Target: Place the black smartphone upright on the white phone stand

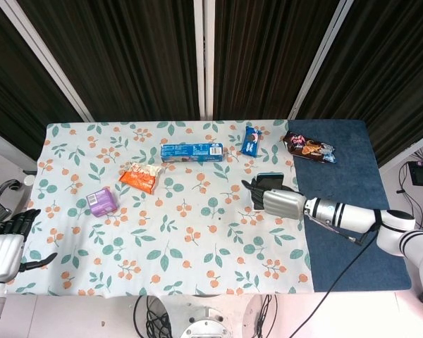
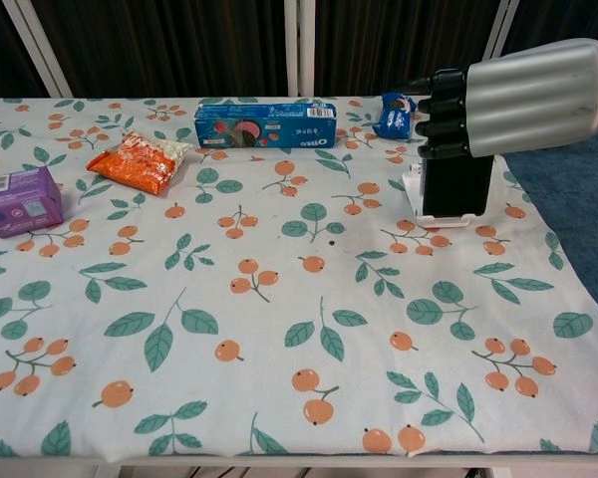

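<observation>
A floral cloth covered the surface (image 2: 279,329), where the right robot hand (image 2: 523,97) clasped the black smartphone (image 2: 455,185) upright on the white phone stand (image 2: 441,215), the left robot hand (image 1: 5,246) idle with fingers apart, dark curtains (image 1: 197,56) behind.

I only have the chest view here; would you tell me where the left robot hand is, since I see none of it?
Observer: The left robot hand hangs off the table's near left corner, fingers apart, holding nothing.
Operator: Thank you. Where does the right arm come in from?
Observer: It reaches in from the right, across a blue mat, to the right robot hand, which holds the top of the black smartphone.
Operator: Is anything lying on that mat?
Observer: A dark snack packet lies at its far end.
</observation>
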Available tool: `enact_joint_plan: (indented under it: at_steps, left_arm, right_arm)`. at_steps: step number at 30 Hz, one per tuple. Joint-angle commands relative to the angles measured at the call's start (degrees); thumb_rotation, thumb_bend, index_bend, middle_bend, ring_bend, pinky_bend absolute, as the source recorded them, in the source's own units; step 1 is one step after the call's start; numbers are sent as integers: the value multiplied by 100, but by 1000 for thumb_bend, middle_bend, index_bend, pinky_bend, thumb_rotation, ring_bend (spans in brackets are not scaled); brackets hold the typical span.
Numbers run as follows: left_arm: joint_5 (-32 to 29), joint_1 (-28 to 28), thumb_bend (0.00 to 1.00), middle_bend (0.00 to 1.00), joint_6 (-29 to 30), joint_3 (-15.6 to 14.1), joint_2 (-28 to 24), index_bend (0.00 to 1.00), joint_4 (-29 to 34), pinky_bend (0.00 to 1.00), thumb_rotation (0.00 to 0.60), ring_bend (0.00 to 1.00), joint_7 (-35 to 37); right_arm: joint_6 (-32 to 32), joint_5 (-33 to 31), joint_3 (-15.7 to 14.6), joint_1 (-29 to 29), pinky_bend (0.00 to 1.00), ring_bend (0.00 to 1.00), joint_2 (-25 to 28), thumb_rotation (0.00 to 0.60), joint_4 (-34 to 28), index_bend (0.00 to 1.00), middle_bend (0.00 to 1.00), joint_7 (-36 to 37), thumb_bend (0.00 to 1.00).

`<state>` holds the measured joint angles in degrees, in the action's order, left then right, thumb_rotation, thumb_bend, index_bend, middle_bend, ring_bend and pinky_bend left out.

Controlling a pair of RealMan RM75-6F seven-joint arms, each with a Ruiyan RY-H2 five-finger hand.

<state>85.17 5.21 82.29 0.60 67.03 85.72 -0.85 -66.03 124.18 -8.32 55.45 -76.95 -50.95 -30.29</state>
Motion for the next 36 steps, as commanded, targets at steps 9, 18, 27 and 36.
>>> enact_joint_plan:
  at_steps: [9,18,27,36]
  left_arm:
    - [-14,-11,96,101,-2,-2,-1,89,0,215,405,116,-4]
    - [-42,-14,96,101,-22,3,0,89,2,215,403,116,6]
    - [-60,-24,96,101,-33,1,-5,89,-19,215,403,116,30]
    - [-62,-23,96,101,-39,4,-4,89,-23,215,405,116,30]
  right_arm:
    - [-44,-89,-66,6,0,299,-85,600,105,597,311,31,315]
    - [-25,-140,-127,21,0,294,-128,600,135,595,308,38,315]
    - [160,-364,-72,-26,0,3,-86,600,-5,34,31,-138,264]
    - [262,-524,-4,-47,0,0,71,600,-315,0,0,-301,192]
